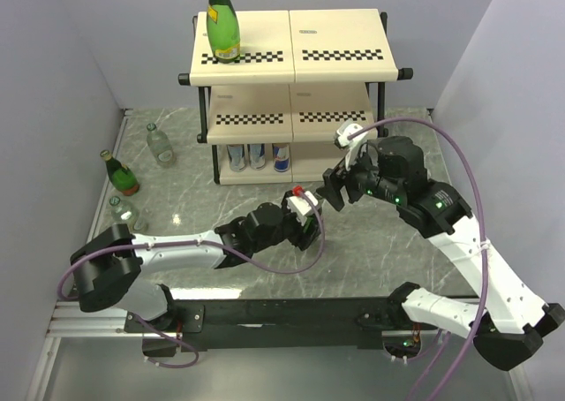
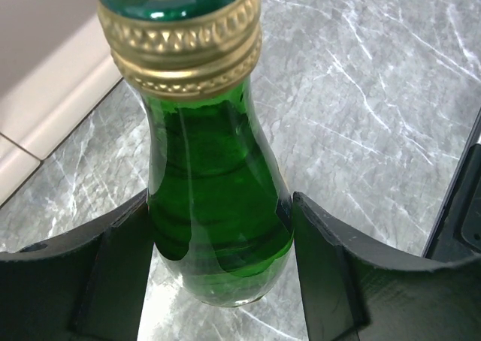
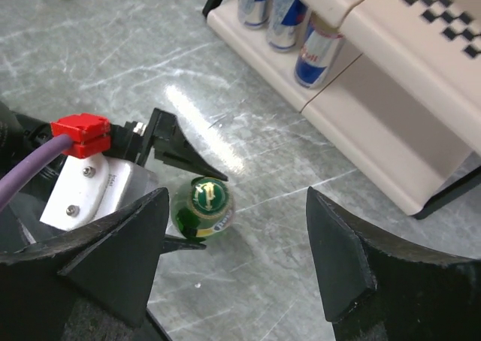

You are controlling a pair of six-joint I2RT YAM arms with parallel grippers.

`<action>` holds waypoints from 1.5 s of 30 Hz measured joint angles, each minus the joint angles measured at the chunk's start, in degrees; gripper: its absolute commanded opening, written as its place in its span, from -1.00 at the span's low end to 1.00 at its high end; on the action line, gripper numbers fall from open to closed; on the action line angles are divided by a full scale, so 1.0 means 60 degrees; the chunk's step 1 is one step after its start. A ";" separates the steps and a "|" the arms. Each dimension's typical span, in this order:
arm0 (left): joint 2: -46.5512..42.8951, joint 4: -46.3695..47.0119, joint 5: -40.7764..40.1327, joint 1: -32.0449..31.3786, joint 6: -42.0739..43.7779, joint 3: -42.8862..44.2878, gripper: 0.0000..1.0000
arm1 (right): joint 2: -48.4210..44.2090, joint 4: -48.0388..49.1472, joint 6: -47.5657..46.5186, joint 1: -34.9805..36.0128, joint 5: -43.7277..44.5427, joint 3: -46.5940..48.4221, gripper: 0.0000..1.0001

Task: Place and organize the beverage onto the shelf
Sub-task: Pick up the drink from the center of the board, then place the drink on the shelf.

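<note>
Fingers (image 2: 120, 273) of L gripper (image 2: 219, 228) pinch small green bottle (image 2: 214, 198) w/ gold cap, one finger each side of lower body, both touching glass. Bottle upright in air above marble table (image 1: 353, 260), just in front of shelf (image 1: 291, 61), not on it. R gripper (image 3: 234, 198) hangs above bottle cap, fingers (image 3: 113, 258) spread wide, gripping nothing. Shelf top tier, L end: tall green bottle (image 1: 222, 26). Bottom tier: 3 cans (image 1: 258, 156). Other bottles (image 1: 124, 211) on table far L.
</note>
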 measured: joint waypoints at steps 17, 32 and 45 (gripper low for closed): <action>-0.0914 -0.1756 -0.0710 0.0470 0.0025 0.0794 -0.99 | -0.1749 0.0860 0.0459 -0.4422 -0.1322 -0.0805 0.58; -0.0841 -0.5020 -0.1916 0.0911 0.0120 0.6145 -0.99 | -0.1435 0.1880 0.0605 -0.6280 -0.2707 -0.3246 0.56; 0.1016 -0.6721 -0.2812 0.1756 0.0368 1.0582 -0.99 | -0.1534 0.1963 0.0517 -0.6288 -0.3646 -0.3563 0.48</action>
